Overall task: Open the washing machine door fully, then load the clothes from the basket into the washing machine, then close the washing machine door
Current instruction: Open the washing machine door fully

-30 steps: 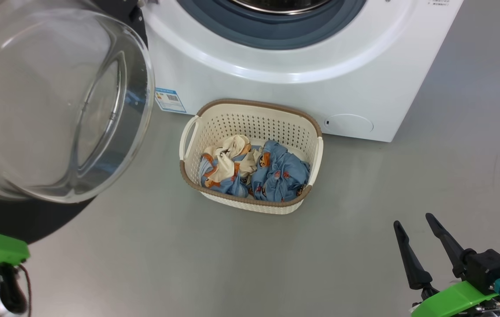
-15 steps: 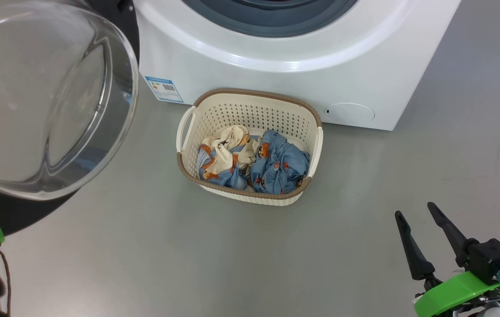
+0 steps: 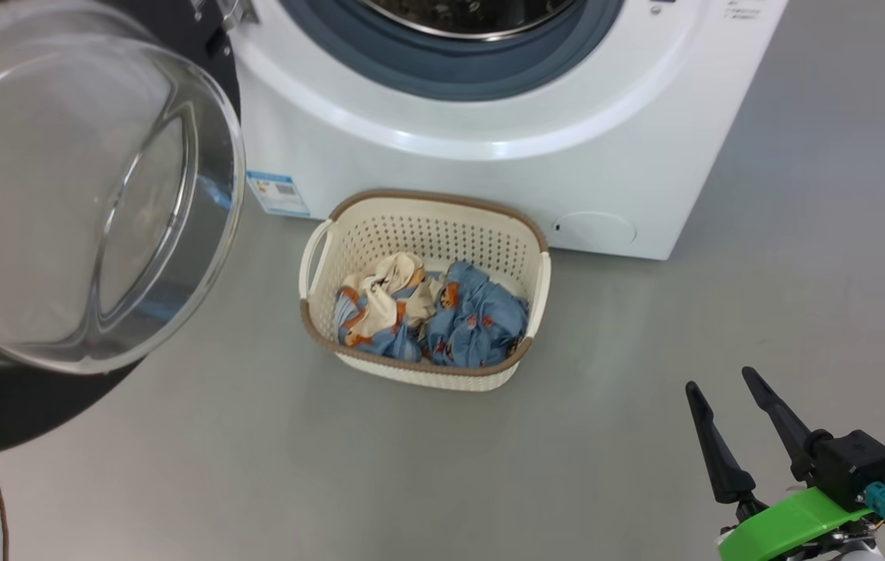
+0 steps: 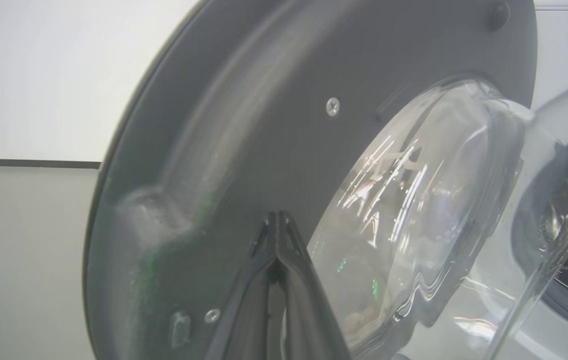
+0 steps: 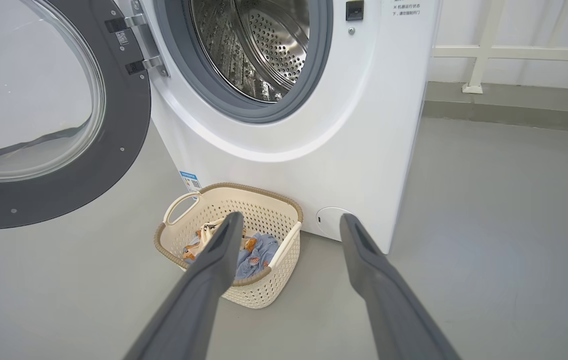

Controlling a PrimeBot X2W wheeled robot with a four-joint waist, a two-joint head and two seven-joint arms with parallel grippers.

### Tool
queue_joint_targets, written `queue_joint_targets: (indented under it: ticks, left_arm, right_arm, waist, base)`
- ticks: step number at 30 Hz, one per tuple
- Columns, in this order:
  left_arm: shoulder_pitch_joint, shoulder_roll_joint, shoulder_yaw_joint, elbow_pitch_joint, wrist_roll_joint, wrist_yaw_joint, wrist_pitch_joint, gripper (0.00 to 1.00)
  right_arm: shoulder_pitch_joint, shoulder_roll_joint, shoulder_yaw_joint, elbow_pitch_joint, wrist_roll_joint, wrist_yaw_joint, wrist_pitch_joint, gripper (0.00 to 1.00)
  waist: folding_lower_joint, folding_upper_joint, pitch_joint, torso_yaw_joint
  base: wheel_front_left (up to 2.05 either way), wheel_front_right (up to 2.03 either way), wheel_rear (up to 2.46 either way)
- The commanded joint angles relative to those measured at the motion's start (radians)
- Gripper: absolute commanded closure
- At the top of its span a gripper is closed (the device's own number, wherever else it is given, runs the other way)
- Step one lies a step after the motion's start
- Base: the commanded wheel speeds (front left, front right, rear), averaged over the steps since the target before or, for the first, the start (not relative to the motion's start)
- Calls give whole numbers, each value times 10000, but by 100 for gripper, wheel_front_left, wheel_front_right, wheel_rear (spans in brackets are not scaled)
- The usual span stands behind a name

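Well beyond right claw (image 3: 720, 379): basket (image 3: 442, 230) with clothes (image 3: 474, 321)

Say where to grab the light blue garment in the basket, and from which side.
Pinch a raised fold on top of the crumpled light blue garment with orange prints, coming down from above with the open right pincer: the cream perforated plastic basket walls it in on every side.

Nothing legible: small print (image 5: 405, 9) on the washing machine (image 5: 324, 160) and its blue label (image 3: 277, 192) are too tiny.
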Motion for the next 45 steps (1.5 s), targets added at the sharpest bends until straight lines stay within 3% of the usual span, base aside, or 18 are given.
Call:
queue_joint_targets:
  ticks: [1, 13, 23, 27, 31, 34, 35, 37, 41, 45]
  left_arm:
    - [188, 409, 317, -585, 286, -110, -64, 100]
    - [1283, -433, -983, -3346, 1318, -527, 95, 100]
    - [2250, -640, -1761, -4738, 1563, -660, 637, 100]
    - [2816, -828, -1955, -4958, 1482, -572, 628, 84]
    - [3572, -970, -2108, -5012, 1429, -423, 544, 59]
    - [3998, -1037, -2208, -4995, 1354, -343, 456, 47]
    - [3998, -1037, -2208, -4995, 1354, -343, 456, 47]
    - [4205, -1067, -2296, -4957, 1313, -317, 415, 25]
    - [4575, -1099, -2528, -4945, 1373, -268, 383, 1]
    - [4978, -1135, -2731, -4939, 1356, -159, 350, 0]
  right_arm:
    - [-82, 23, 269, -196, -4, 96, -133, 0]
    - [275, 429, 350, -196, 65, 96, -260, 0]
    - [454, 515, 596, -1092, 16, 96, -271, 0]
    - [515, 565, 688, -1382, 26, 96, -272, 0]
    - [612, 574, 844, -1489, 52, 96, -272, 0]
    - [672, 544, 857, -1513, 96, 96, -272, 0]
    - [672, 544, 857, -1513, 96, 96, -272, 0]
    - [730, 532, 843, -1530, 124, 96, -273, 0]
    - [819, 561, 819, -1586, 159, 96, -273, 0]
    - [909, 628, 726, -1665, 152, 96, -273, 0]
  waist:
    - [0, 0, -312, -265]
    - [0, 0, -1196, -1538]
    - [0, 0, -1380, -2966]
    - [0, 0, -1457, -3483]
    - [0, 0, -1624, -3901]
    - [0, 0, -1735, -4107]
    - [0, 0, -1735, -4107]
    - [0, 0, -1796, -4191]
    - [0, 0, -1873, -4287]
    - [0, 0, -1925, -4288]
  base:
    - [0, 0, 0]
    - [0, 0, 0]
    - [0, 0, 0]
    - [0, 0, 0]
    - [0, 0, 0]
    - [0, 0, 0]
    - [0, 0, 0]
    - [0, 0, 0]
    - [0, 0, 0]
    - [0, 0, 0]
